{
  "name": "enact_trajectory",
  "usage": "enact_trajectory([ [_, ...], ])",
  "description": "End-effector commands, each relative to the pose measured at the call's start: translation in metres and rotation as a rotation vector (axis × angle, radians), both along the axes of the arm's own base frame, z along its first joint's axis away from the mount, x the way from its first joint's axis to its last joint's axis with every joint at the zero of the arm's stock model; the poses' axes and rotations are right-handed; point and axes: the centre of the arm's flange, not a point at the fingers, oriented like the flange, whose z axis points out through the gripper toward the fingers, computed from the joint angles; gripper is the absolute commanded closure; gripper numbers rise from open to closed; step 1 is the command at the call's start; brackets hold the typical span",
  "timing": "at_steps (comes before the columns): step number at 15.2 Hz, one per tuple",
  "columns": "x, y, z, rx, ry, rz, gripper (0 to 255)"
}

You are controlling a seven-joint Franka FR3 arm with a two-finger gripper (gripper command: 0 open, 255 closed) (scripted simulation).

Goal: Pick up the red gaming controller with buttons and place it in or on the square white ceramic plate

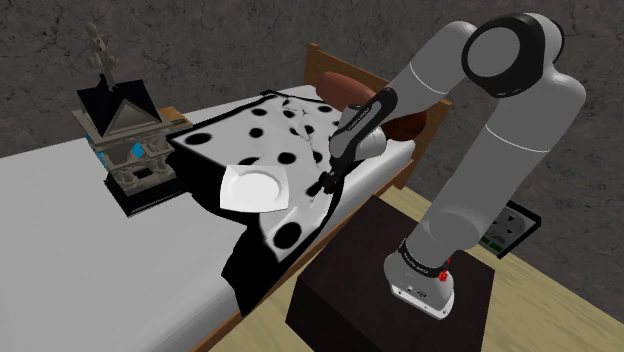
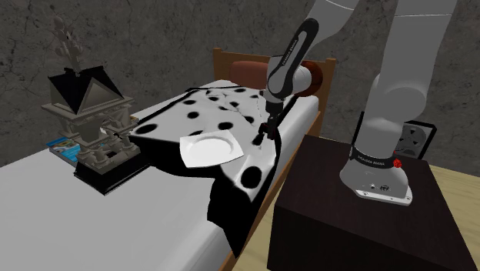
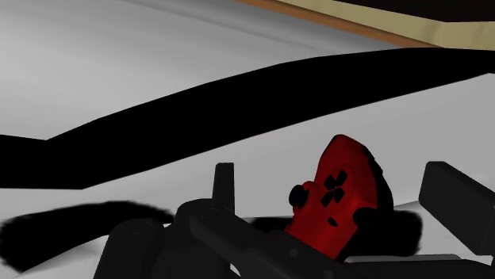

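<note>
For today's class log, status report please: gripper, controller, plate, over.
Gripper open, low over spotted blanket. Red controller between fingers, unclasped. White plate close by on blanket; no obstacle seen between.

Light: even in both exterior views.
Brightest: white bed sheet, plate.
Darkest: grey wall, stand.

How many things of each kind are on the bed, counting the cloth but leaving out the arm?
Red controller: 1
White square plate: 1
Black-and-white spotted cloth: 1
Model building: 1
Reddish-brown pillow: 1
Basketball: 1
Total: 6
I cannot tell whether the blue patch at the model's base is a separate thing, so it is not counted.
</note>
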Motion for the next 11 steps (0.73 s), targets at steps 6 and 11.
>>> enact_trajectory([
  [6,0.0000,0.0000,0.0000,0.000,0.000,0.000,255],
  [11,0.0000,0.0000,0.0052,0.000,0.000,0.000,255],
])
